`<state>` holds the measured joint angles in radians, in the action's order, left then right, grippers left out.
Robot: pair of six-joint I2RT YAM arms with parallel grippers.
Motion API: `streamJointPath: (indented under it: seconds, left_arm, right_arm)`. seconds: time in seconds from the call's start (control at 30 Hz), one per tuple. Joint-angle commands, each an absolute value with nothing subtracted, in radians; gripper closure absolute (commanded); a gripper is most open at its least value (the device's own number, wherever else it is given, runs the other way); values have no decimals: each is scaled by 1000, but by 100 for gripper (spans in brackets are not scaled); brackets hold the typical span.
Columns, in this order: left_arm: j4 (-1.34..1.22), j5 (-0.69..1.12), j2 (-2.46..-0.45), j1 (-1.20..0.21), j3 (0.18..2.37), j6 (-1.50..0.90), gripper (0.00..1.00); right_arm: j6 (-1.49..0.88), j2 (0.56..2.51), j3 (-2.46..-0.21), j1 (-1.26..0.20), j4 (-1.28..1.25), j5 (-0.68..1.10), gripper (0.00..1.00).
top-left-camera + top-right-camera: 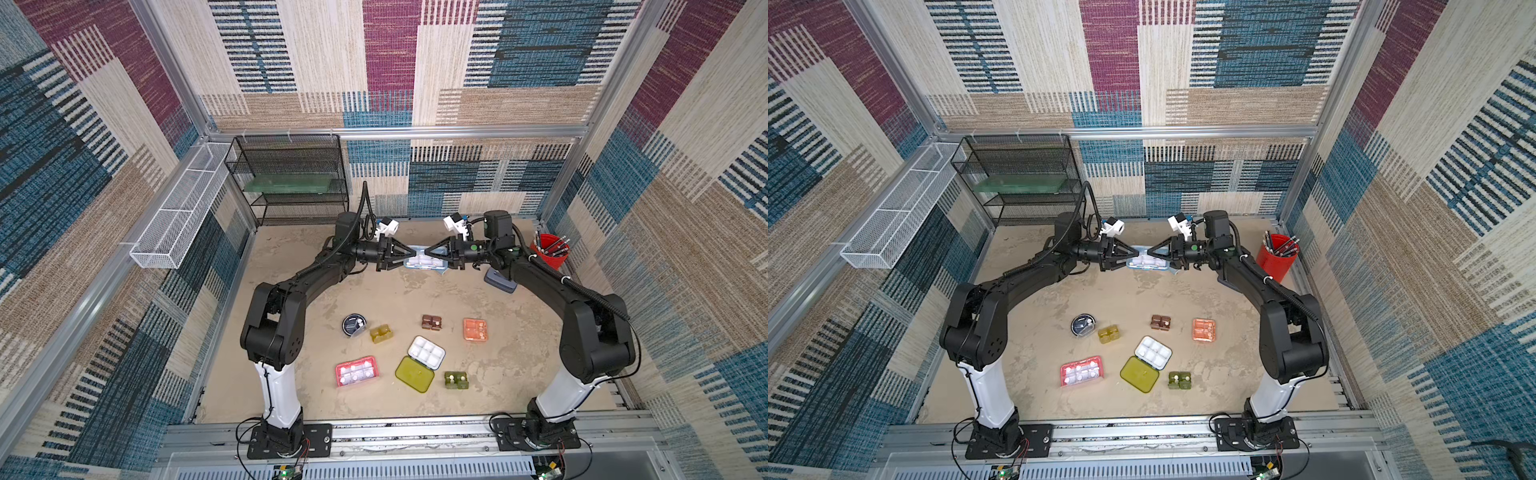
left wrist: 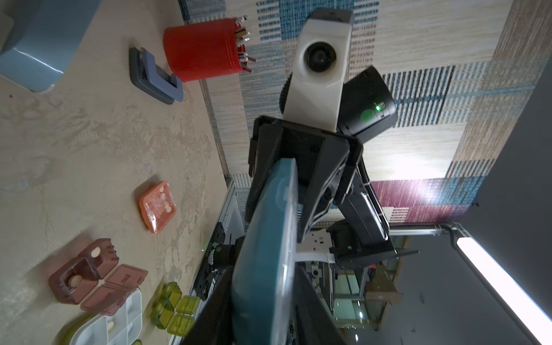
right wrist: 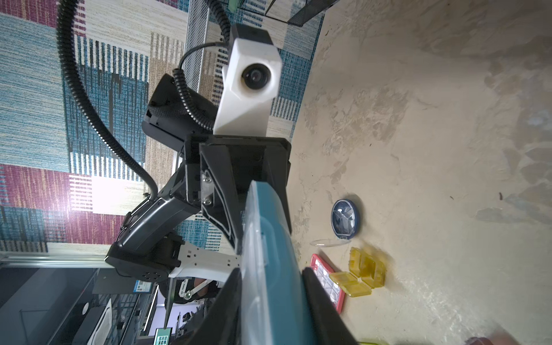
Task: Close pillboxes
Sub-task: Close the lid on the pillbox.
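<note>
Above the back middle of the table both grippers hold the light blue pillbox (image 1: 423,262) (image 2: 268,224) (image 3: 268,227) from opposite ends. My left gripper (image 1: 414,252) (image 2: 264,268) is shut on one end, my right gripper (image 1: 427,252) (image 3: 271,270) on the other. On the table nearer the front lie the round black (image 1: 354,325), amber (image 1: 381,333), brown (image 1: 432,322), orange (image 1: 475,329), pink (image 1: 356,371) and dark green (image 1: 456,380) pillboxes. The white tray (image 1: 427,352) has its yellow-green lid (image 1: 414,374) swung open. The amber, brown and dark green lids stand open.
A red cup of pens (image 1: 548,251) stands at the back right, with a grey-blue block (image 1: 500,283) beside it. A pale-blue case (image 2: 33,50) lies under the grippers. A black mesh shelf (image 1: 291,178) and a white mesh basket (image 1: 183,208) stand at the back left.
</note>
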<state>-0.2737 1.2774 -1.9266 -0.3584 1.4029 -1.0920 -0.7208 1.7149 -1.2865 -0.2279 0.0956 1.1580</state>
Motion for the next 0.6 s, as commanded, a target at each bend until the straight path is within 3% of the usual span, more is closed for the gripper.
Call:
streamJointPath:
  seconds: [0.0,0.13,0.33,0.57]
  left_arm:
    - [-278,1275,-1928,-360,1413,-1090,56]
    - [-275,1272,-1925,-361,1412,-1092,52]
    - [-279,1269,-1928,-376,1411,-1095,52]
    - [-347,1275,-1954,-388,1422,-1154,78]
  right_arm:
    - [-750,1709,-1284,-230,38,1139,70]
    - [-753,1720,-1299,-234,40,1138,70]
    - [-752,1734,-1308,-242,43,1135,69]
    - [-740,1742,-1312,-247,66,1131,59]
